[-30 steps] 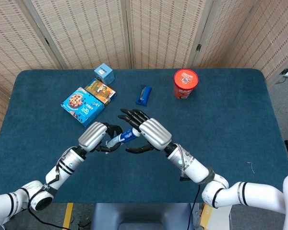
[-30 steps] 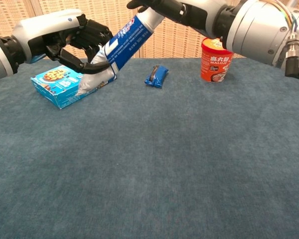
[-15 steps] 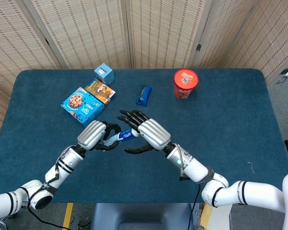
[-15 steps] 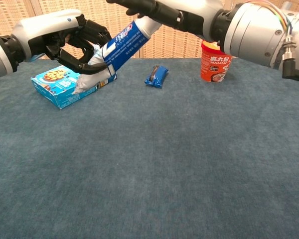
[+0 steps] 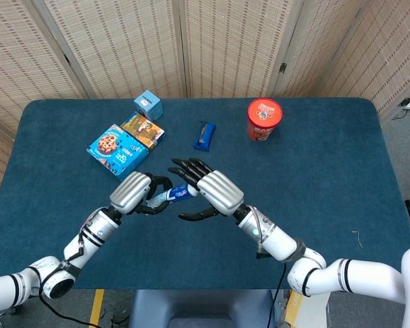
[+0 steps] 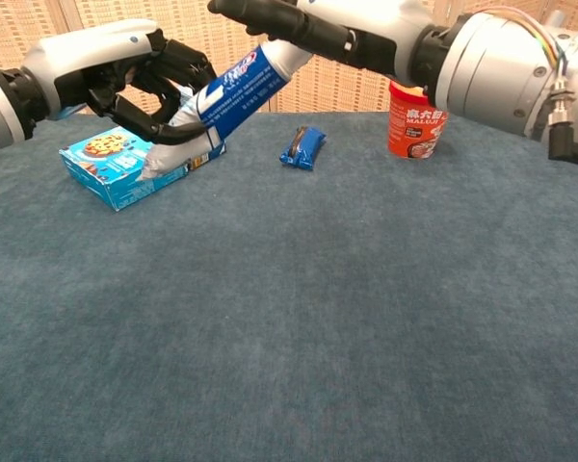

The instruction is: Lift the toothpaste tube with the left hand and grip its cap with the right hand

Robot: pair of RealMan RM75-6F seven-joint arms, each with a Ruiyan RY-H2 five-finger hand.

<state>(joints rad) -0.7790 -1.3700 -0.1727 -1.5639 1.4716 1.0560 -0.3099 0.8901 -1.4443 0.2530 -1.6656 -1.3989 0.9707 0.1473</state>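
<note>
A blue and white toothpaste tube [image 5: 176, 195] [image 6: 236, 87] hangs tilted above the table. My left hand [image 5: 133, 193] [image 6: 125, 67] grips its flat lower end. My right hand [image 5: 215, 191] [image 6: 318, 29] is at the upper cap end, with its fingers stretched out over the tube and its thumb spread below. The cap itself is visible beside the right palm. No finger is seen closed on it.
On the blue table [image 5: 314, 191] lie a blue cookie box [image 5: 117, 150] [image 6: 116, 164], a brown box [image 5: 143, 130], a small light-blue box [image 5: 149, 104], a blue snack bar [image 5: 205, 135] [image 6: 302, 147] and a red cup [image 5: 264, 118] [image 6: 416, 120].
The right hand has hardly moved along the tube, its fingers still reaching over it. The tube's upper end has sunk a little. The left hand keeps its hold.
</note>
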